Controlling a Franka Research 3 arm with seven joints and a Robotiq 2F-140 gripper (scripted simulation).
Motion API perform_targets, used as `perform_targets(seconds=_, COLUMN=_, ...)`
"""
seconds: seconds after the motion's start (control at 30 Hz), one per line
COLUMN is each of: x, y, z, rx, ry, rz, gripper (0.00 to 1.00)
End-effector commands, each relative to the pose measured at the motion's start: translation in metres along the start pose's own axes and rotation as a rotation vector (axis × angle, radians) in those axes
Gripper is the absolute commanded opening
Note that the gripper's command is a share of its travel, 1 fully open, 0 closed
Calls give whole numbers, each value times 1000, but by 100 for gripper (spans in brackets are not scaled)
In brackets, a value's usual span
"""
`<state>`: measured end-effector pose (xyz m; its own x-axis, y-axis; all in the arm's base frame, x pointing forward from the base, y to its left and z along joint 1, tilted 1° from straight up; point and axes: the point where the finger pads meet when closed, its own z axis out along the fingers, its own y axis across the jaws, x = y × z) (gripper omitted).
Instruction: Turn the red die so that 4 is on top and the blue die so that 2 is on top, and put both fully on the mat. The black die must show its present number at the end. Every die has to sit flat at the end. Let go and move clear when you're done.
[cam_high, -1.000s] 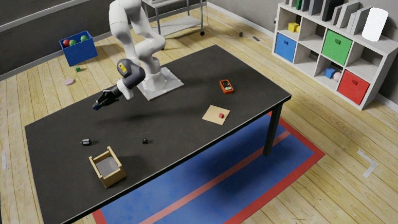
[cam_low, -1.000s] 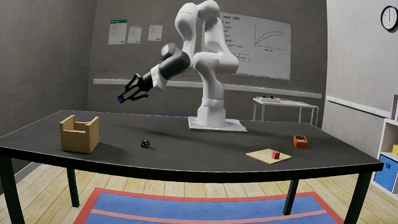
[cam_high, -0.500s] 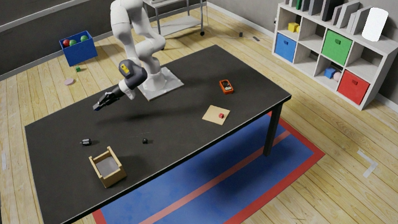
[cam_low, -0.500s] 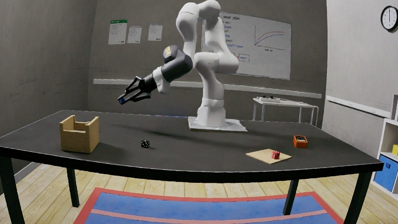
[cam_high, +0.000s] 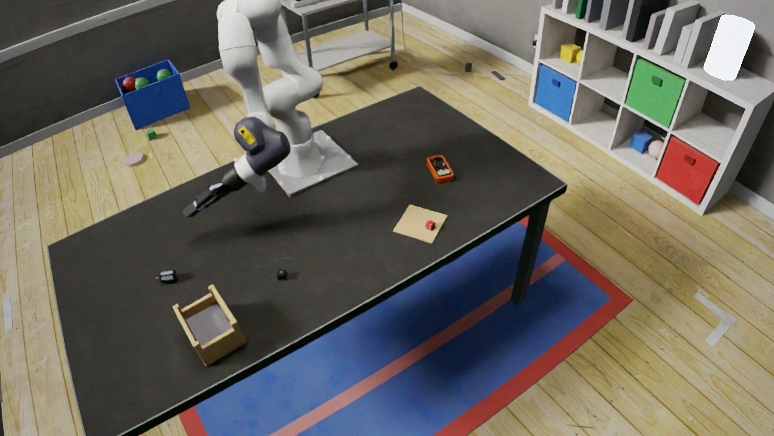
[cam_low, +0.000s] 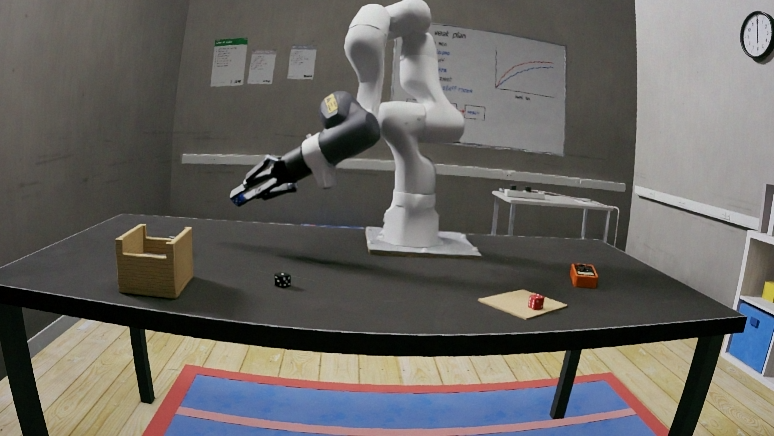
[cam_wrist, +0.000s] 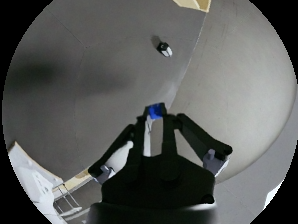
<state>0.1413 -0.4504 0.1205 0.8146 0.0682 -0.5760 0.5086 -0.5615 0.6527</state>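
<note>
My gripper (cam_high: 190, 209) (cam_low: 237, 198) is shut on the blue die (cam_wrist: 156, 111) and holds it in the air above the table's back left part, with the arm slanting down to the left. The die's pips are too small to read. The red die (cam_high: 430, 224) (cam_low: 535, 301) sits flat on the tan mat (cam_high: 407, 225) (cam_low: 504, 300), towards its right side; its top number cannot be read surely. The black die (cam_high: 282, 274) (cam_low: 282, 280) lies flat on the table near the middle front, far from the gripper; its top number is not clear.
An open wooden box (cam_high: 224, 345) (cam_low: 145, 274) stands at the front left. A small black and silver object (cam_high: 168, 276) (cam_wrist: 164, 49) lies behind it. An orange device (cam_high: 440, 168) (cam_low: 584, 275) lies behind the mat on the right.
</note>
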Motion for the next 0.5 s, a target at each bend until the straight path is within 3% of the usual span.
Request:
perform_targets(seconds=0.0, x=4, y=-2, z=-1, rx=-5, ry=19, rz=-173, gripper=21)
perform_targets(seconds=0.47, x=13, y=-7, z=-4, rx=-45, ry=33, rz=-424, gripper=21)
